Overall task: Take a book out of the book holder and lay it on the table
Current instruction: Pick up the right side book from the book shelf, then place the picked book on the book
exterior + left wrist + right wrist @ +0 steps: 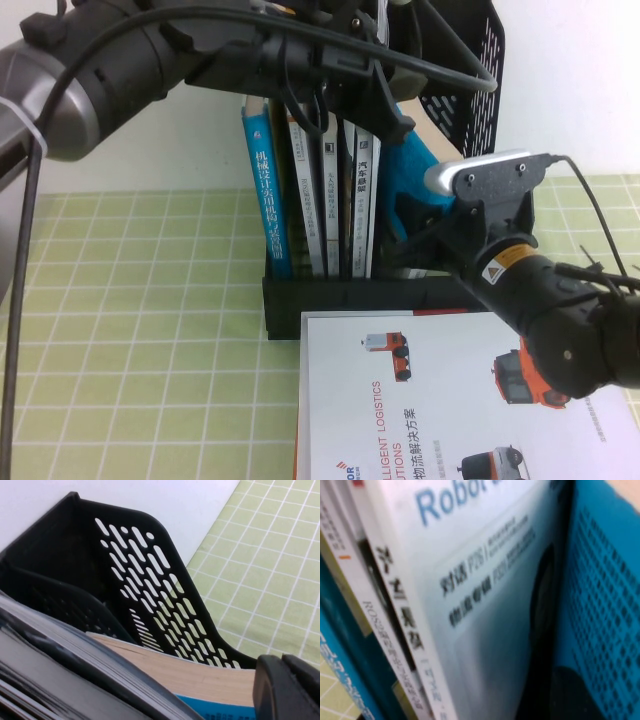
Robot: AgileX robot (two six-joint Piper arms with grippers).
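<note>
Fingers on the right gripper (pixel 420 215), center-right of the high view, reach into the rack's right side by the tilted blue book (pixel 418 170); can't tell if they're spread or pinching it. Left gripper (pixel 375 95) sits at top center over the book tops, finger state also unclear. Book is leaning out to the right but its lower end is inside the black rack (pixel 340 300), so extraction is underway, not done. Left to do: pull it clear & lay it on the green worktop (pixel 130 350). White brochure (pixel 420 400) lies in front.
</note>
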